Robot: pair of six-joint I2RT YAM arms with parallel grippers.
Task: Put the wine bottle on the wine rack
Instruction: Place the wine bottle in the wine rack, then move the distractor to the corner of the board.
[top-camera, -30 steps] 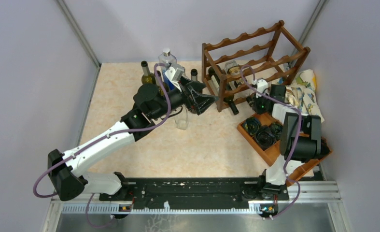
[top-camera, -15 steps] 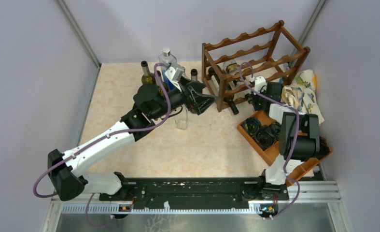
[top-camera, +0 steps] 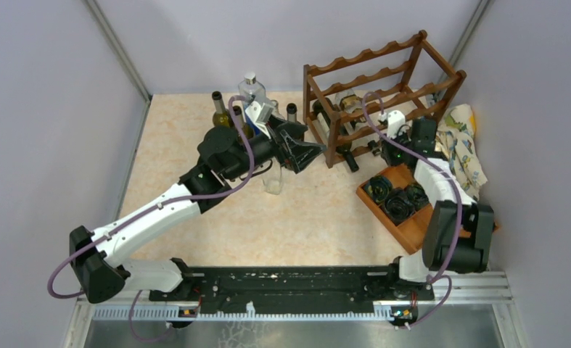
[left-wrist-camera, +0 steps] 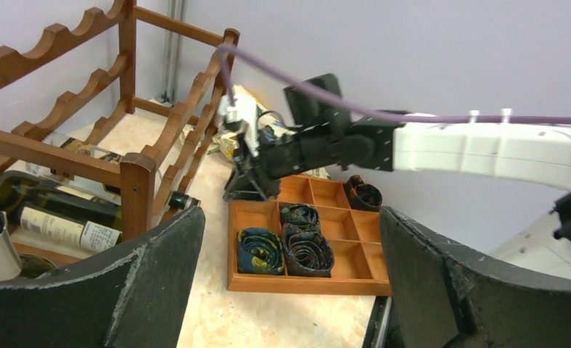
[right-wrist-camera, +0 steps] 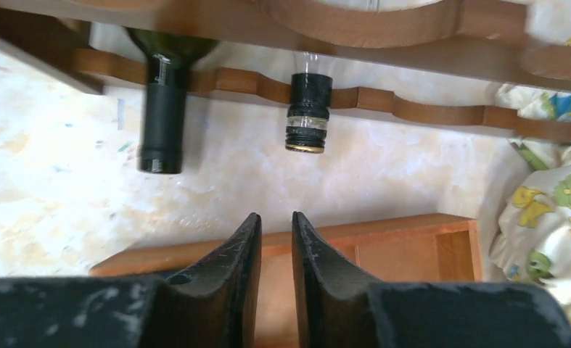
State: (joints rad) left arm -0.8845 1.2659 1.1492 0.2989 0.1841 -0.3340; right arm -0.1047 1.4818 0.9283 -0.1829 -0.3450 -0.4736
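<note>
Right pincer [right-wrist-camera: 273, 217], slightly open and empty, hovers just short of the wine rack [right-wrist-camera: 427, 114]. Just ahead, the wine bottle [right-wrist-camera: 307, 116] lies in the rack, neck jutting out. It likely needs no more pushing on its cap. Left pincer [left-wrist-camera: 289, 214] gapes apart, empty.

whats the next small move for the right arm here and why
Probably ease the right pincer back, away from the clear bottle: it is slightly open, empty and aimed at that capped neck, which juts out past a rail of the wine rack.
</note>
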